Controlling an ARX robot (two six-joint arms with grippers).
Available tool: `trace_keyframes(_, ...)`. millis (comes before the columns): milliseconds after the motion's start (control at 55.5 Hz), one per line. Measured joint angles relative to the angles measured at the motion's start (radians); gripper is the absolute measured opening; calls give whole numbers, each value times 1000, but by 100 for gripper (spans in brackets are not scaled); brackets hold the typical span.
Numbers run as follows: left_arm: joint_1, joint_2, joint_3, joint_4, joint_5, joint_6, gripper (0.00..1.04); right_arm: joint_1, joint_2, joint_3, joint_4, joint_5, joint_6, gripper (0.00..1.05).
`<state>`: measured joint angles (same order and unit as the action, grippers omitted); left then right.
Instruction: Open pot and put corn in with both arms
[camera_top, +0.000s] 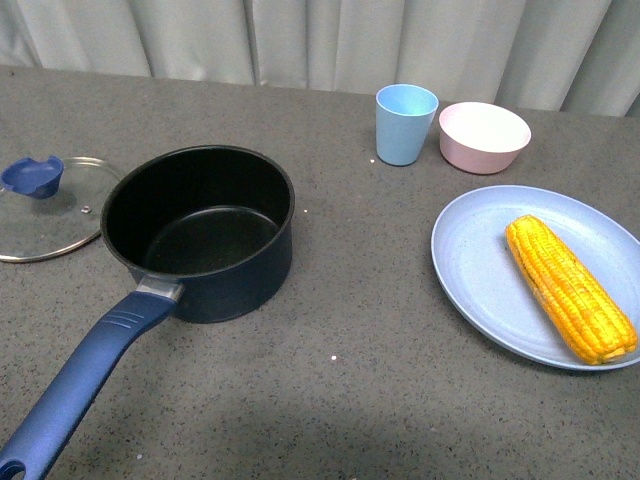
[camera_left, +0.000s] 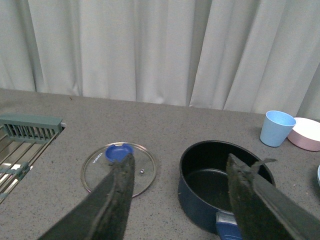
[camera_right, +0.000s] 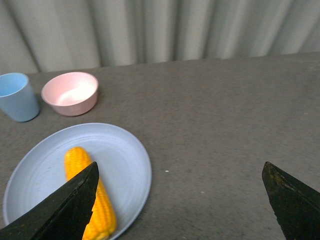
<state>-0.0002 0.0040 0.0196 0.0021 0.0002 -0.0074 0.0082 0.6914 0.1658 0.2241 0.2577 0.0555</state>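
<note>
I counted one pot (camera_top: 200, 235), one lid (camera_top: 45, 205), one corn cob (camera_top: 568, 288), one plate (camera_top: 480, 270), one cup (camera_top: 405, 123) and one bowl (camera_top: 484, 136), all on the grey speckled table (camera_top: 350, 400).

The pot was dark navy and round. It stood open, so its black inside showed down to the bottom. Its long blue handle reached toward me and to the left. The glass lid, steel-rimmed with a blue knob, lay flat just to the left of the pot.

The corn cob lay well to the right of the pot, slantwise on the pale blue plate. It was yellow-orange, its kernels bare in neat rows, and rounded at the end nearer the pot. The light blue cup stood beyond the pot and to its right. The pink bowl stood further right of the pot than the cup.

My left claw (camera_left: 180, 157) hung above the pot and the lid with its fingers spread wide, gripping nothing. My right claw (camera_right: 180, 167) hung far to the right of the pot, over the plate's side of the table. It too was spread wide and held nothing. The cob showed beside one of its fingers (camera_right: 75, 200).
</note>
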Motion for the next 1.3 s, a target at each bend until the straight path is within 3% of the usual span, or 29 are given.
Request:
trace_keyframes(126,0,0,0,0,0,0,80,-24,298,134,29,-124,-21,96)
trace_keyframes(270,0,0,0,0,0,2,100,-14,581,317,-149,-259,-55,96)
trace_keyframes(396,0,0,0,0,0,3,98,16,772,459,-220,-324,-65,96)
trace_keyframes(576,0,0,0,0,0,3,98,60,997,591,-249,-323,-38,96)
trace_keyframes(1297,0,0,0,0,0,3,98,67,1230,690,-283,-351,40,96)
